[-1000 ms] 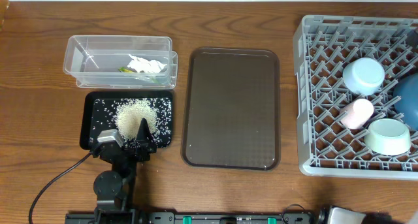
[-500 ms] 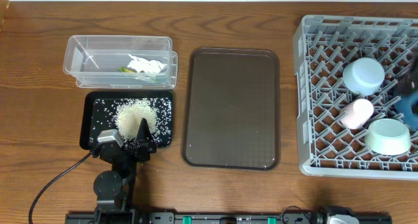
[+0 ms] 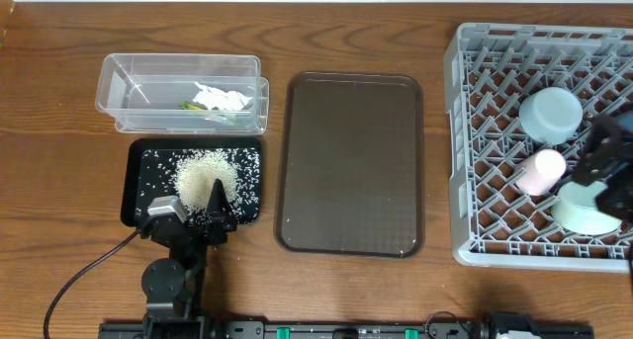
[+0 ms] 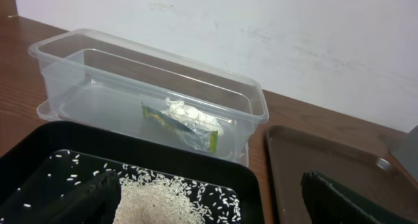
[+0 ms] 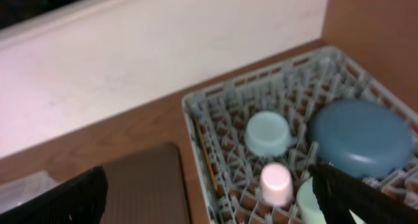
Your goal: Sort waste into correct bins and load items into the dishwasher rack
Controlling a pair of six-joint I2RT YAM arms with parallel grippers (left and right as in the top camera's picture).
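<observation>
Because the tissue and wrapper are lying in the clear tub at upper left, rice is filling the black tray below, and the bowls and pink cup are sitting in the rack at right, both jobs are looking done. Accordingly, the left gripper and right gripper are hanging with jaws spread and empty.

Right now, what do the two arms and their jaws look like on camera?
The left arm and right arm are both matte black. The left has a silver-grey block near its wrist and trails a black cable. The jaws are black and tapered. No markings are visible.
</observation>
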